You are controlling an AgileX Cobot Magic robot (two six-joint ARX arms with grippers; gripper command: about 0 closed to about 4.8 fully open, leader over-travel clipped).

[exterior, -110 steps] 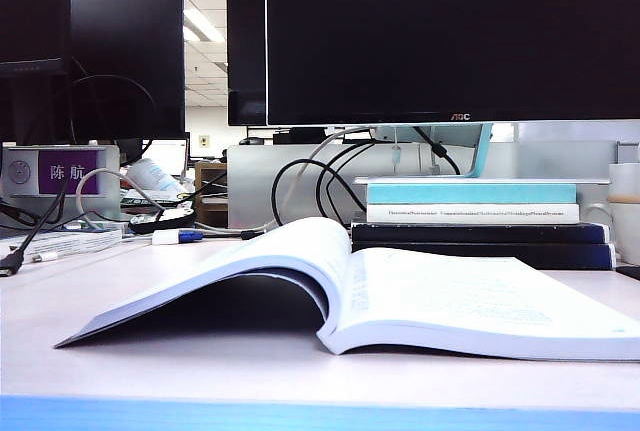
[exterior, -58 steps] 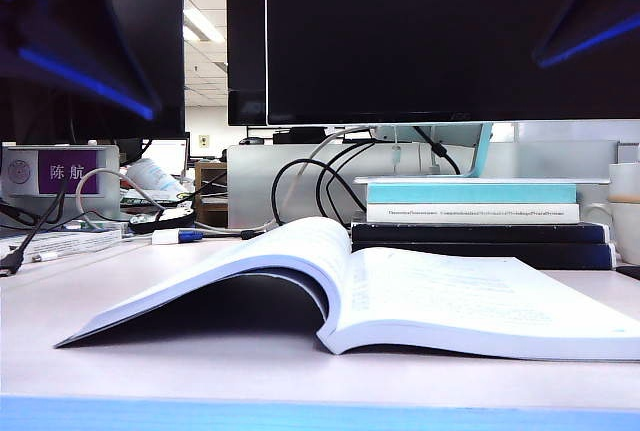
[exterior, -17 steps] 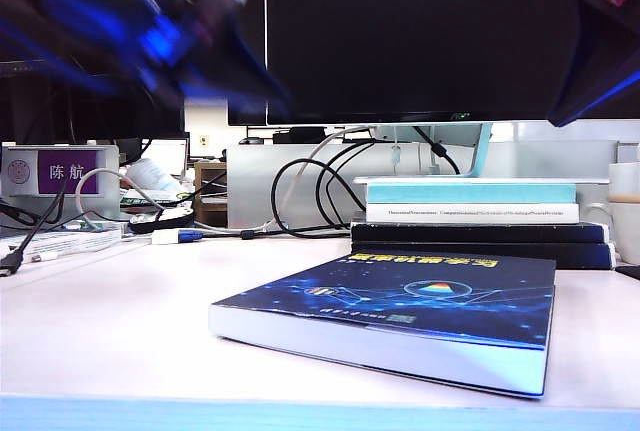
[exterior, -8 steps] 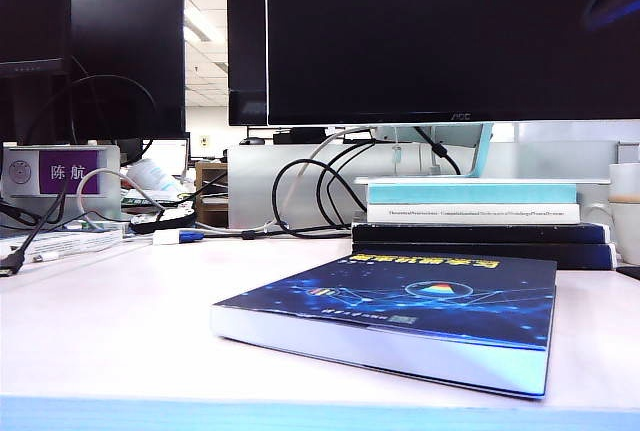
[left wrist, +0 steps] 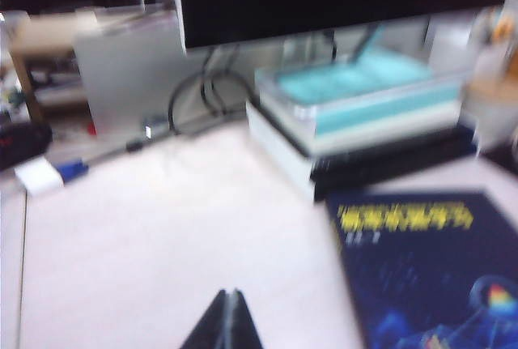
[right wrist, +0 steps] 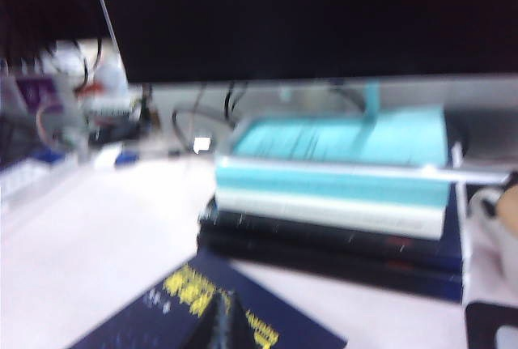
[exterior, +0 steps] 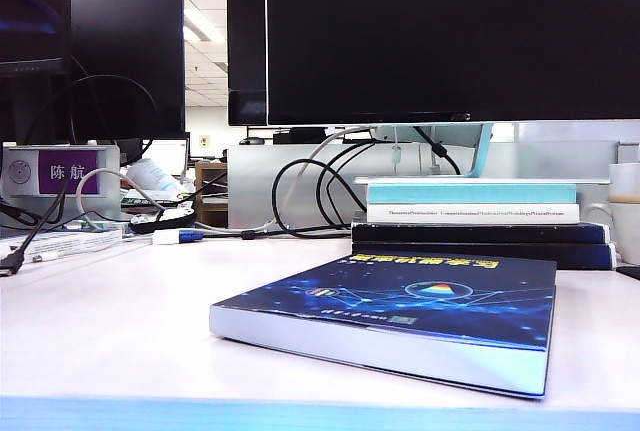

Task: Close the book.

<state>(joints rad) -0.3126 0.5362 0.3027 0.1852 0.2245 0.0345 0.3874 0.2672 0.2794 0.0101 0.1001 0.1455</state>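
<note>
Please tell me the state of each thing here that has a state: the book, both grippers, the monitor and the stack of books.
book: closed, lying flat on the table, cover up.
left gripper: shut, holding nothing, above bare table beside the book.
right gripper: shut, holding nothing, above the book's cover.
monitor: screen dark.
stack of books: all closed, lying flat, behind the book.

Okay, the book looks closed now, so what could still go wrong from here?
Little is left to go wrong: the book lies shut and flat on the table.

1. The left tool and right tool, both shut, hang above the table near the book; a low pass might nudge it.

2. The stack and cables sit just behind it, so a wide sweep could catch them.
</note>
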